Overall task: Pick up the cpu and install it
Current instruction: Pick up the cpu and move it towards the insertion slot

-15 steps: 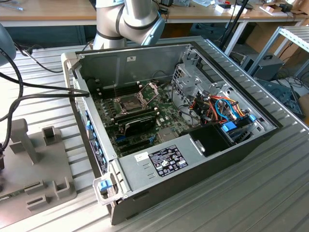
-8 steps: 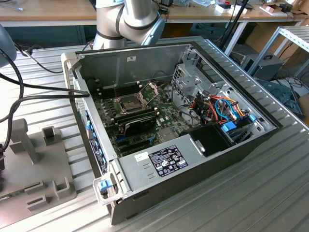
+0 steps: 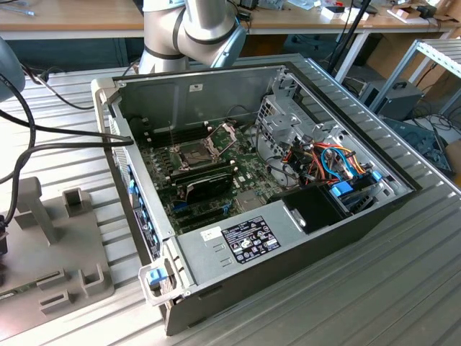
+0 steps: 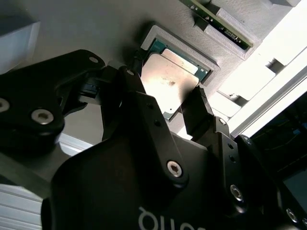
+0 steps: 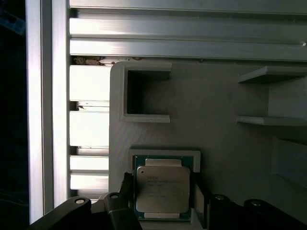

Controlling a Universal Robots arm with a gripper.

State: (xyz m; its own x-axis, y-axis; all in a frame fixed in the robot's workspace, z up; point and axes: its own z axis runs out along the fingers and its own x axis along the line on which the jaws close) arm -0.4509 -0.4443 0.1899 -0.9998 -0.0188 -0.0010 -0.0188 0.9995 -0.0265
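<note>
**Item 1, exterior view's left.** Pale grey holder block with upright posts and slots. It stands on the ribbed aluminium table, just beside the case.

**Item 2, centre.** Open computer case, lying flat. On the board sits the dark square socket, its hinged frame raised. Just nearer lies the long black expansion card.

**Item 3, right half of the case.** Metal drive cage and a bundle of coloured cables.

**Item 4, far edge.** Robot arm, rising behind the case.

**Item 5, the cpu**. It appears in both wrist views, lying flat with its metal top upward. It is seated in a shallow square recess of a grey holder, probably the block of item 1. It is well apart from the socket and not yet installed.

**Item 6, gripper**. The two black fingers stand apart, one at each of two opposite sides of the chip and close to its edges. The chip rests in the recess, unlifted.

**Handling, by judgement.**
- The chip is light, thin and rigid.
- The smooth lid is likely slippery.
- The green substrate edge and the underside contacts are fragile.
- Best hold is on two opposite edges with modest force, keeping the chip level throughout.
</note>
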